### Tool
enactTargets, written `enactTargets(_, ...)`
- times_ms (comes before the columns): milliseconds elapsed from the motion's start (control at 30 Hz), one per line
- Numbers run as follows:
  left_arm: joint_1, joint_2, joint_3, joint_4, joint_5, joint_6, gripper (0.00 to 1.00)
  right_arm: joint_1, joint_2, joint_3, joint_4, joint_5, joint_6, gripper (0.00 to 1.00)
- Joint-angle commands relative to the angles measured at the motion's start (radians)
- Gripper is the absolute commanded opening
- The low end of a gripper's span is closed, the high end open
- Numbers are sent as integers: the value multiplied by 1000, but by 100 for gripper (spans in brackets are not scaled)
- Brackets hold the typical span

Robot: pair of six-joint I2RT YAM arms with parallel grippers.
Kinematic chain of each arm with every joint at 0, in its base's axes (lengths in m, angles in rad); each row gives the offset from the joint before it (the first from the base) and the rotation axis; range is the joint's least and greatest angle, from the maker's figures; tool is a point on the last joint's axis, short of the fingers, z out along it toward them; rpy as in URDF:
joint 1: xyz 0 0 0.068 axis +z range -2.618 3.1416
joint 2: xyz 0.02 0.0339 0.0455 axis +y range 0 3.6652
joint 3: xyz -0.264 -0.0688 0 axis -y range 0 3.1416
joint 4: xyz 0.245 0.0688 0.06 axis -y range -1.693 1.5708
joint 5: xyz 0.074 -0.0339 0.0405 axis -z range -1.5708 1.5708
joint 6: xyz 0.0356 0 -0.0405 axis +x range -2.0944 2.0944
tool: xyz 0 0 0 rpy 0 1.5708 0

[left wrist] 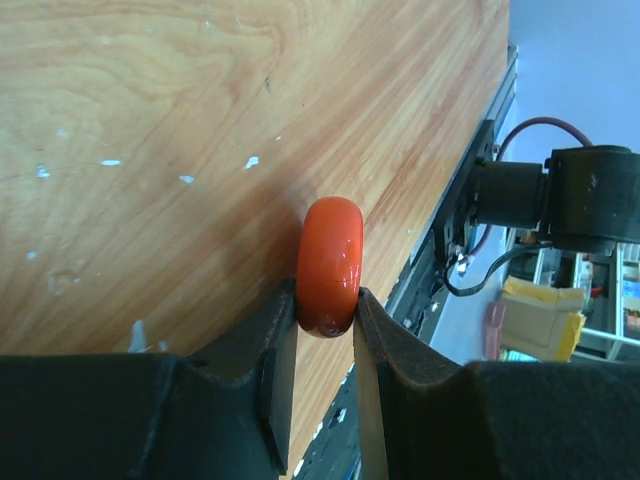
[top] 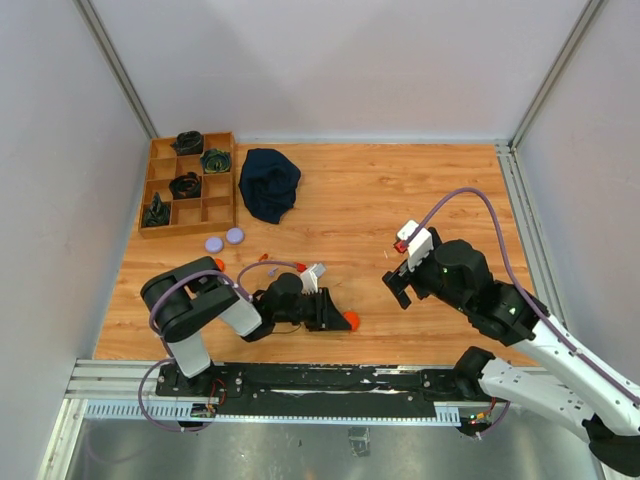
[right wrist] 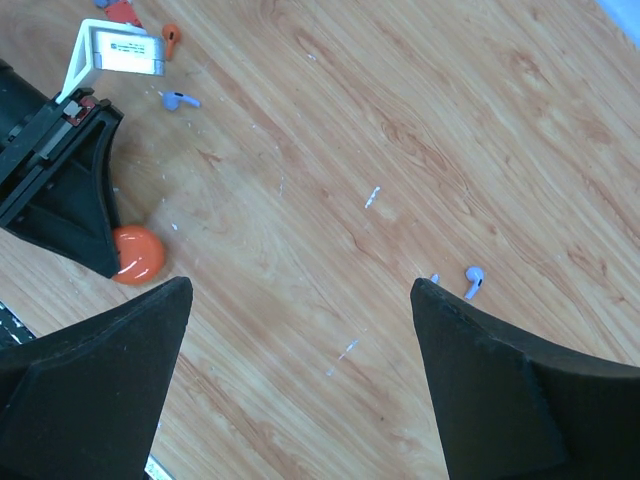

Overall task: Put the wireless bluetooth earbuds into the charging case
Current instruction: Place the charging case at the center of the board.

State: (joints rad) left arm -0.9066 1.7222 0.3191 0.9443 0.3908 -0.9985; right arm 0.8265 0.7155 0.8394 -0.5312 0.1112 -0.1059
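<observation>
While the left claw (left wrist: 325, 305) lies low over the wooden table (left wrist: 150, 120), its jaws are narrow and pinched on an orange disc (left wrist: 330, 262). One finger (left wrist: 275, 350) presses each flat face and the disc is held level. Can't tell if it touches the wood. Just behind this claw on its own wrist is a white bracket (right wrist: 115, 50). Close beside the bracket, on the table, are an orange earbud (right wrist: 171, 35) and a lavender earbud (right wrist: 180, 99), both loose and neither in any case. The right claw (right wrist: 300, 290) is well apart from the left claw and hangs over bare wood, jaws wide with nothing between them. A second lavender earbud (right wrist: 474, 279) lies on the table just past the tip of one finger (right wrist: 500, 370), not touching it, with a tiny lavender speck (right wrist: 434, 277) beside it. Farther back from the left claw, past its arm, a second orange disc (top: 218, 263) lies flat. Beyond that are two lavender discs (top: 214, 243) (top: 235, 236), side by side and near each other. Farthest out sits a wooden compartment tray (top: 217, 211) with dark items in several cells, and a dark blue cloth (top: 268, 183) is bunched just beside it.
</observation>
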Motion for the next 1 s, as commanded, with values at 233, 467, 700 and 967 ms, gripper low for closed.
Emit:
enactTargets(233,-38,-46,-59,-89,-183,-93,65,1,-37,-22,-21,31,21,92)
enactTargets(467,-38,-214,-88,-332,-343,-66,77,0,-44,-25,-20,20,23,92)
enactTargets(700,-37,-478,-35,-744,-549,31,89,2,-43,-25,-21,23,23,93)
enactTargets(967,46,-697,85,-1098,-735,167,99,1,-54,-28,-21,20,24,93)
